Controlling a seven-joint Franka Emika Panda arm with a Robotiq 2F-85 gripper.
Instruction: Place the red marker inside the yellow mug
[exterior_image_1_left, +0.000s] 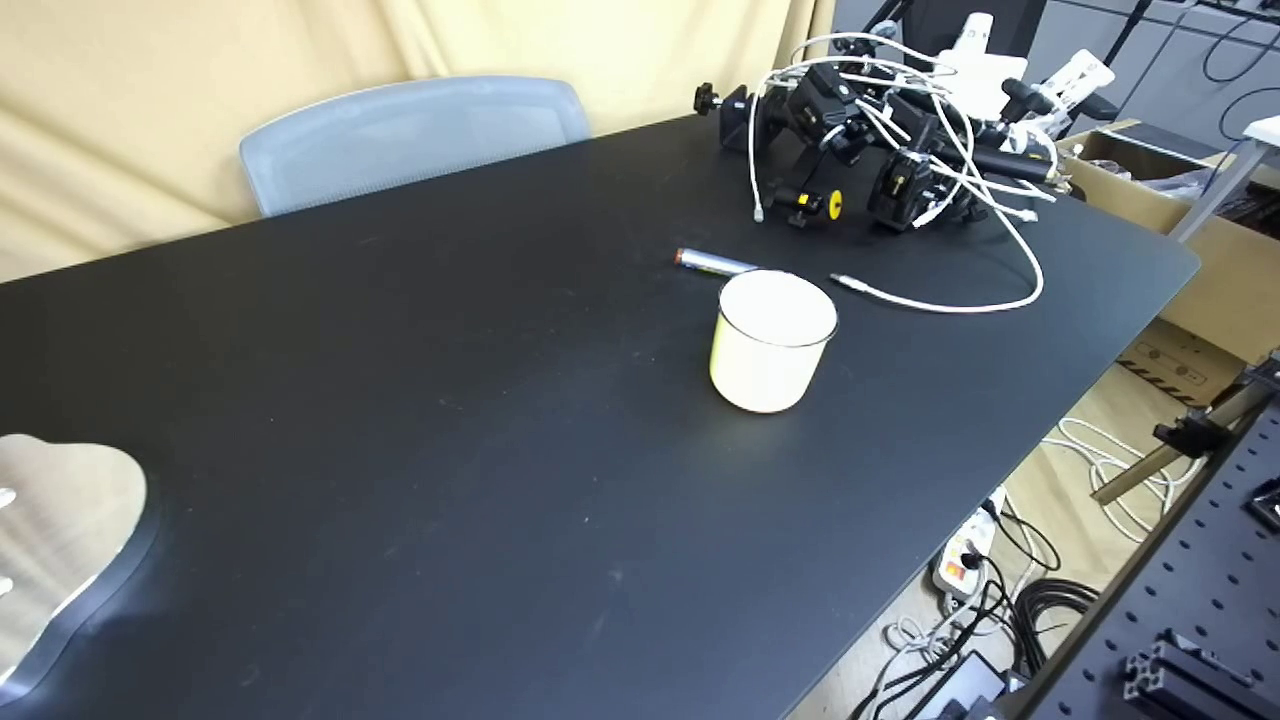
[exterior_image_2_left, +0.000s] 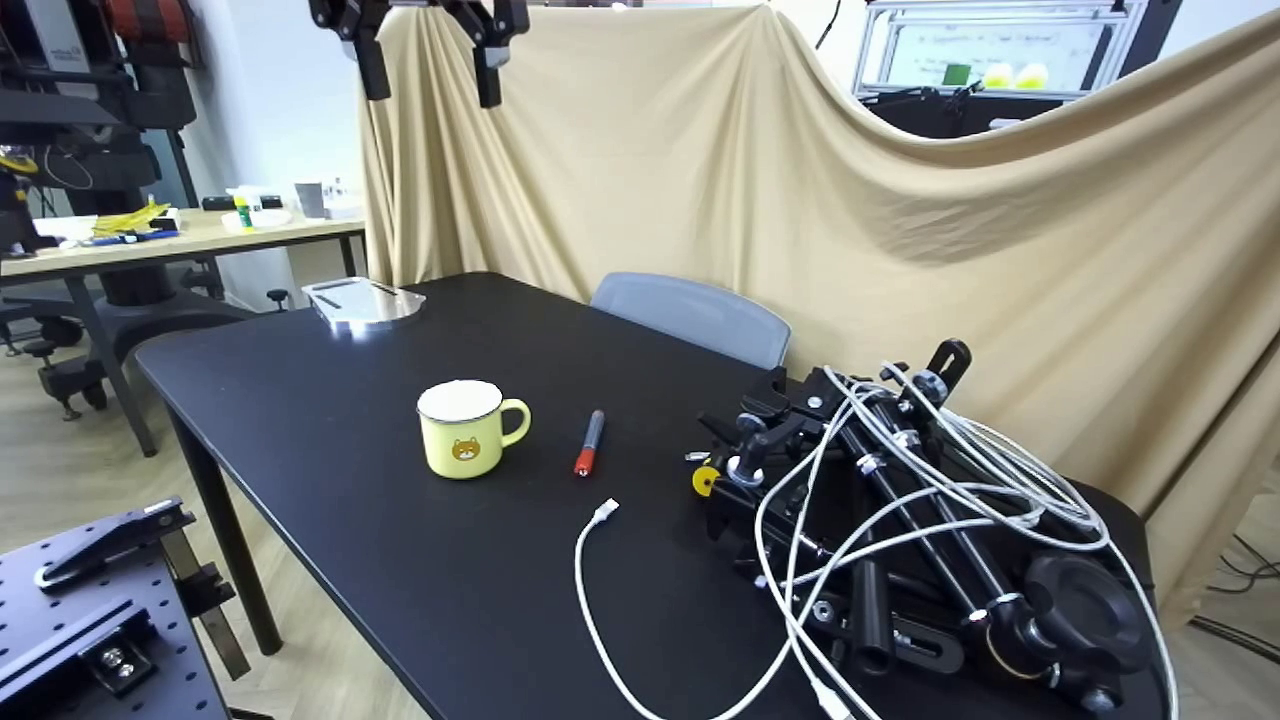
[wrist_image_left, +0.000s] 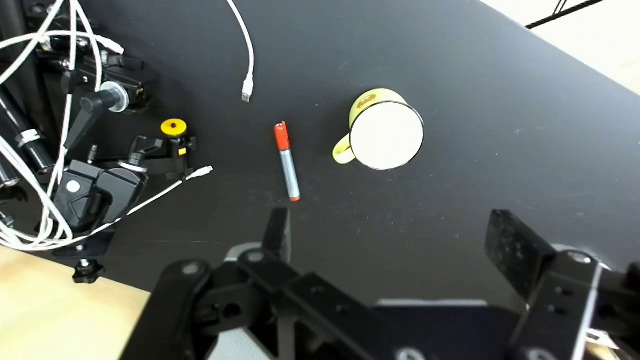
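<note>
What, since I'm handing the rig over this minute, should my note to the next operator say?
Gripper: open, holding nothing, raised above the black table.
Red marker: lying on the table beside the yellow mug, on its handle side, not touching it.
Mug: upright on the table; nothing shows inside it.
Done: no part of the placement; the marker is not yet grasped.
Left: pick up the marker, place it inside the mug, release. A loose white cable ends near the marker.
</note>
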